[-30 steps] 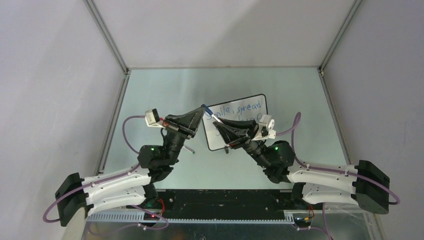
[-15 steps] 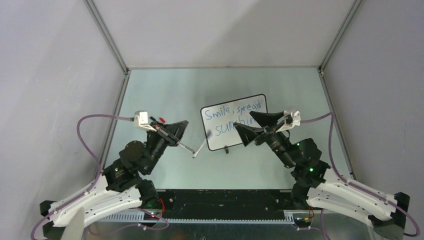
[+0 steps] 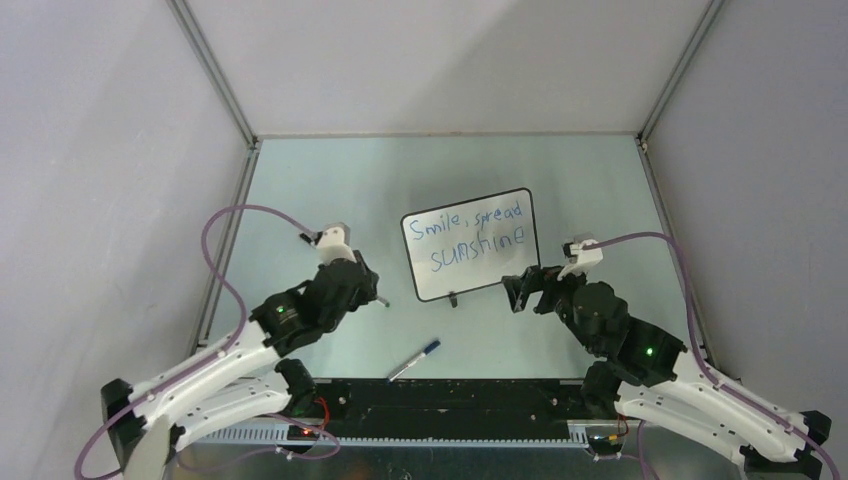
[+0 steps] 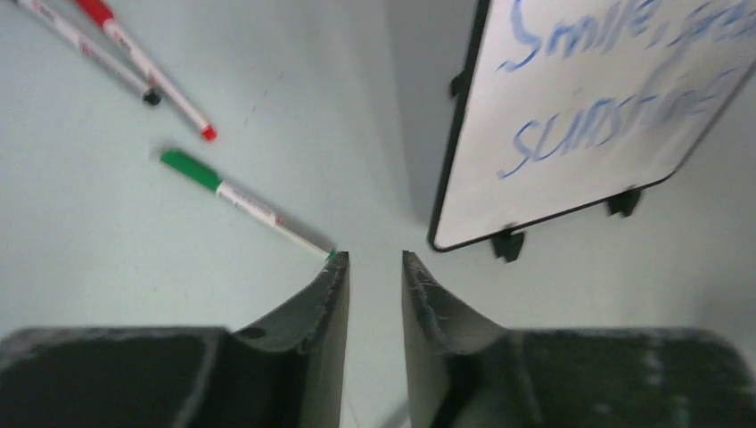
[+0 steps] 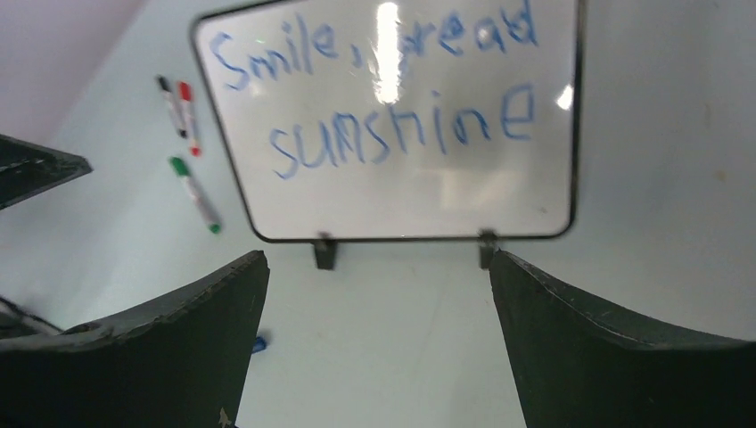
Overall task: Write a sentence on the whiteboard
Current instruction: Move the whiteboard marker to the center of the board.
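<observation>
The whiteboard [image 3: 470,284] stands at the table's middle on two black feet. The sentence [image 3: 478,250] in blue reads "Smile, spread sunshine" in two lines. It also shows in the right wrist view on the whiteboard [image 5: 401,209] as the sentence [image 5: 401,134]. My left gripper [image 3: 370,290] hovers left of the board, its jaws a little apart with nothing between them [image 4: 374,259]. My right gripper [image 3: 520,288] sits at the board's lower right, wide open and empty [image 5: 376,259]. A blue-capped marker [image 3: 414,360] lies loose on the table in front of the board.
Left of the whiteboard [image 4: 499,209] lie a green marker [image 4: 241,201], a red marker [image 4: 147,67] and a black-tipped one [image 4: 89,49]. The same green marker [image 5: 194,194] shows in the right wrist view. Grey walls enclose the table on three sides.
Both arms have drawn back from the board toward the near edge. The blue marker has left the grippers and now lies on the table. The right jaws opened wide, the left slightly.
</observation>
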Available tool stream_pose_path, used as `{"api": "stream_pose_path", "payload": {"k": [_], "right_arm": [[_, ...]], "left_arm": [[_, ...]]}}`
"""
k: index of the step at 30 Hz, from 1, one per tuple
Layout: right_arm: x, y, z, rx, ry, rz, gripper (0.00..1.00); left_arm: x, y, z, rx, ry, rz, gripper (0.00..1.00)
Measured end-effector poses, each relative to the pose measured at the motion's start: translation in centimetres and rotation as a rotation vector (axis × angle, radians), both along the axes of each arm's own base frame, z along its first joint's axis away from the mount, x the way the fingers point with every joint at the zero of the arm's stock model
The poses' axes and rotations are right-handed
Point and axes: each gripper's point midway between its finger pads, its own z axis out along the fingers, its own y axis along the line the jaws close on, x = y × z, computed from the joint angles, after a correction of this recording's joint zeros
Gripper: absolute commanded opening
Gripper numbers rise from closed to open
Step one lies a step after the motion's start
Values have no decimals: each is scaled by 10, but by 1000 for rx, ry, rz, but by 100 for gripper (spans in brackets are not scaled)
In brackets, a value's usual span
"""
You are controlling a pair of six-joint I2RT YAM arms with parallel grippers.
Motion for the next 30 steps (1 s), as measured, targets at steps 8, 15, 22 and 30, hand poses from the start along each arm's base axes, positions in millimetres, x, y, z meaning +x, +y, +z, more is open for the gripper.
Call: {"api": "stream_pose_path", "payload": {"k": [8,15,22,30], "right_arm": [[6,-28,-40,-100,91,-155,98],[9,-33,-48,-112,101,-182,98],[10,-30,-47,-106,98,-173,98],[10,-35,-43,-86,89,-183,98]], "left_arm": [[-28,-12,-66,71,218,-121,99],[-86,-56,-73,153,169,-499,92],[-107,-76,-119,444,251,-702,84],[-109,-83,-142,553,292,-760,74]]}}
